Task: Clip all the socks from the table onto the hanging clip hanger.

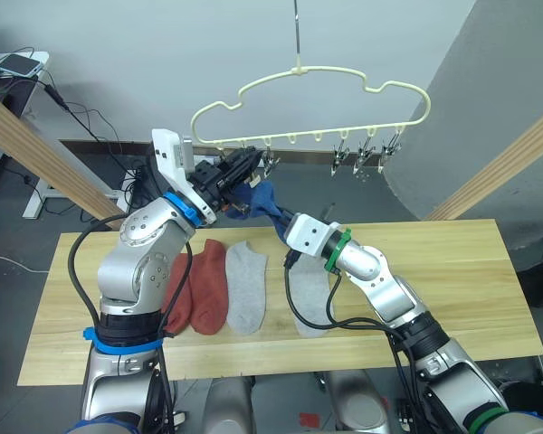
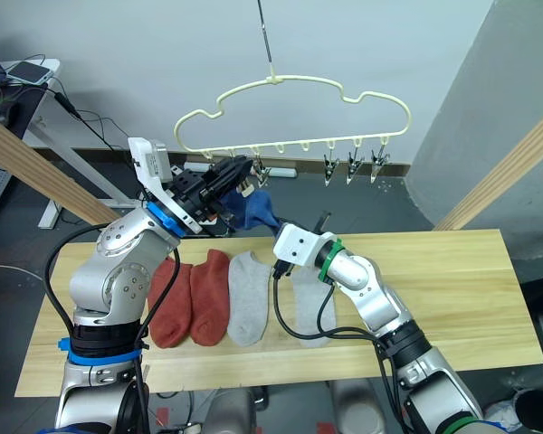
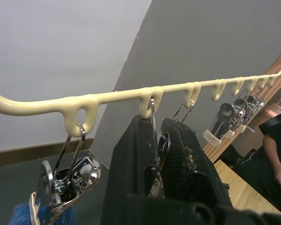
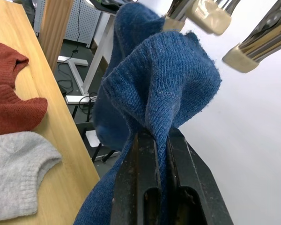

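Socks (image 1: 226, 287) on plank table (image 1: 452, 289), grey wall (image 1: 118, 54) behind

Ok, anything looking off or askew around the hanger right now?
Nothing damaged. The clip hanger hangs tilted, its left end lower, where the left gripper squeezes a clip. The right gripper pinches a bunched blue sock just below.

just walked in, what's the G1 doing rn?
It is hanging socks. The right end effector is shut on a blue sock, lifted toward the clips of the yellow clip hanger. The left end effector is up at the hanger, pinching one metal clip. Two rust-red socks and two grey socks lie on the wooden table.
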Motion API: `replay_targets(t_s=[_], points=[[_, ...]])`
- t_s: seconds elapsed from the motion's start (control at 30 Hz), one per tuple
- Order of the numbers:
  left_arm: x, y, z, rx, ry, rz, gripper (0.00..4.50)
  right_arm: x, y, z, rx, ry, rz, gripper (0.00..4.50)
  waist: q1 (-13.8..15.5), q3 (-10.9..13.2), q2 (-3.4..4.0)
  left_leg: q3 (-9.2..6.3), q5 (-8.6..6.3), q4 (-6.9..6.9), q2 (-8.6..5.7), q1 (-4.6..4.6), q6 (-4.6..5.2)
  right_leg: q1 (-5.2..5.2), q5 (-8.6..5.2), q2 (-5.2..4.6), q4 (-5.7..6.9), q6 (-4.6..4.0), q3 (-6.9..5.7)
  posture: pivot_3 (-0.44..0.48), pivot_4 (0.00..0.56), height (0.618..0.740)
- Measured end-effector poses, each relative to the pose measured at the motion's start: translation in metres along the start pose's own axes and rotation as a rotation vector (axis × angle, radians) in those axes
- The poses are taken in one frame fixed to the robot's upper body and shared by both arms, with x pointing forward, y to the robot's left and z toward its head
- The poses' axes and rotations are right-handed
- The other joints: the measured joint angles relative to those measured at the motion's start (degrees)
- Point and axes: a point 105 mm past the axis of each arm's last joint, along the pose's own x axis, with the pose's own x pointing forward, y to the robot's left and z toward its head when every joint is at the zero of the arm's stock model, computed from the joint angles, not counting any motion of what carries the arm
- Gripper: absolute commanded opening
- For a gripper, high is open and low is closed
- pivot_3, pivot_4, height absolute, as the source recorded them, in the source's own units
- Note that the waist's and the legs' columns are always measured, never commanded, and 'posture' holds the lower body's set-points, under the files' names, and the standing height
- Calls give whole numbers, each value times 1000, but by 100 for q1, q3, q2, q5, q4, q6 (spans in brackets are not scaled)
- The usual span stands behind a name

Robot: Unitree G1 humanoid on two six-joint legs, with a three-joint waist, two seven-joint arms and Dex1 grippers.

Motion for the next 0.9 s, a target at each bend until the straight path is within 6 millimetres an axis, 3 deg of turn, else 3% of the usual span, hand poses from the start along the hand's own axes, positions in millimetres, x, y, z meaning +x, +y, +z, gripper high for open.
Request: replay_targets(t_s=[0.33,0.9], points=[[0,1,0,3,2,1,199,1,2,10,12,-65,-28,0,0,0,0,-1,0,0,0,0,0,0,0,0,1,0,-1,-277,337,732],[0,1,1,1,7,14,199,14,2,8,30,-74,-37,0,0,-1,-1,-1,0,0,1,0,0,0,0,0,2,0,-1,-264,336,732]])
